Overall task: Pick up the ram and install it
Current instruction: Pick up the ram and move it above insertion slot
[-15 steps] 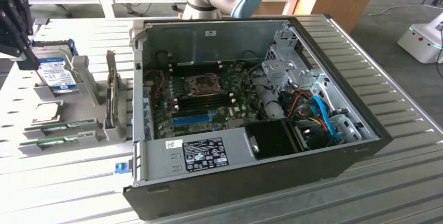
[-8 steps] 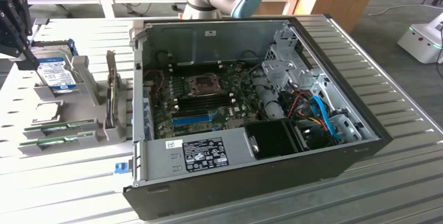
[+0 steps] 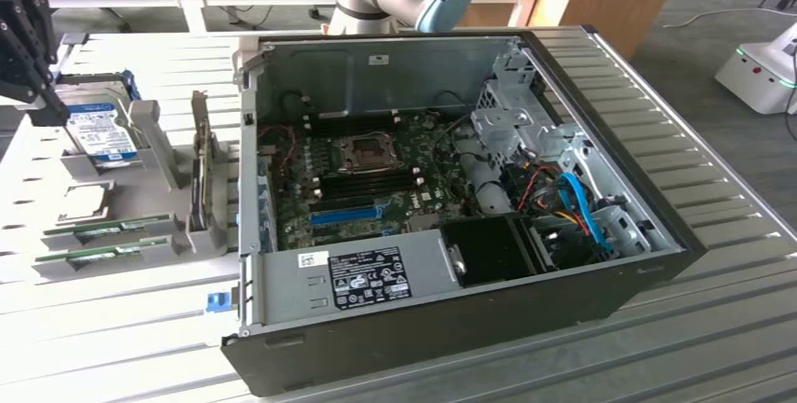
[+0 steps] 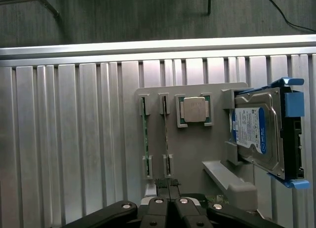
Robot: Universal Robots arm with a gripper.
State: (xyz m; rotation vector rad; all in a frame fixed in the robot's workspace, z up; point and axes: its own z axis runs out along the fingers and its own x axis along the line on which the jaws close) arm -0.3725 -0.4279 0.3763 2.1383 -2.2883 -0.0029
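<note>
Two ram sticks stand on edge in a grey holder (image 3: 125, 235). In the exterior view they are the farther ram (image 3: 110, 229) and the nearer ram (image 3: 106, 254). The wrist view shows them edge-on as one ram (image 4: 144, 136) and a second ram (image 4: 165, 136). My gripper (image 3: 51, 116) hangs above the holder at the exterior view's left, over the hard drive end. Its fingers are shut with nothing between them. In the wrist view the gripper (image 4: 168, 184) lines up roughly with the second ram, well above it.
The holder also carries a silver hard drive (image 3: 100, 132) in a blue bracket and a square CPU (image 4: 193, 110). An open computer case (image 3: 436, 188) with its motherboard (image 3: 373, 179) sits at the exterior view's right of the holder. The table is ribbed metal.
</note>
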